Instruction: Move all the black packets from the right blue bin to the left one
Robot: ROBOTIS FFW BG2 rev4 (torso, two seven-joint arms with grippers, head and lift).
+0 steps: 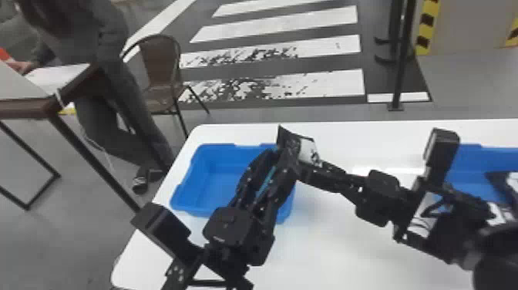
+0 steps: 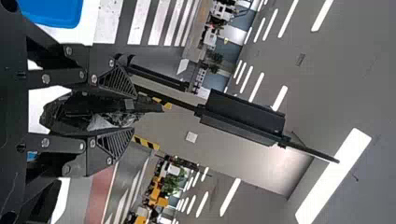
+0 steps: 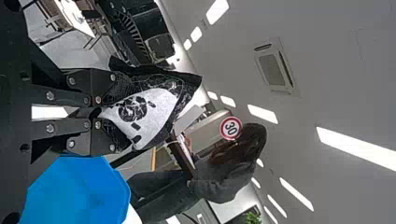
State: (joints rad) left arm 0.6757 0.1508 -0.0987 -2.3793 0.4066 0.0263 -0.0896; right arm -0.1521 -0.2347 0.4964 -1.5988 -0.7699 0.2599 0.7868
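I read the clock with twelve straight ahead of the robot. The black plastic packet with a white printed label (image 1: 306, 150) was up in the air, above the white table (image 1: 327, 239), I think so that both arms could work on it without touching the bin walls. The blue plastic left bin (image 1: 198, 183) lay near eleven o'clock and the blue plastic right bin (image 1: 481, 158) near two o'clock, so the meeting between them looked to me like a passing from one arm to the other. Inside the right bin there was one more black packet with white on it (image 1: 501, 185), which was surely still to be moved.

The black right gripper (image 3: 112, 112) pointed towards nine o'clock, and its fingers were clenched on the lower edge of the labelled packet. Probably it was held so low in order that the wide upper part stayed free. This free part rose beyond the fingertips, towards eleven o'clock from them. The black left gripper (image 2: 133, 114) was close beside the packet, coming from seven o'clock; it was partly open; whether its fingers were moving, I could not tell.
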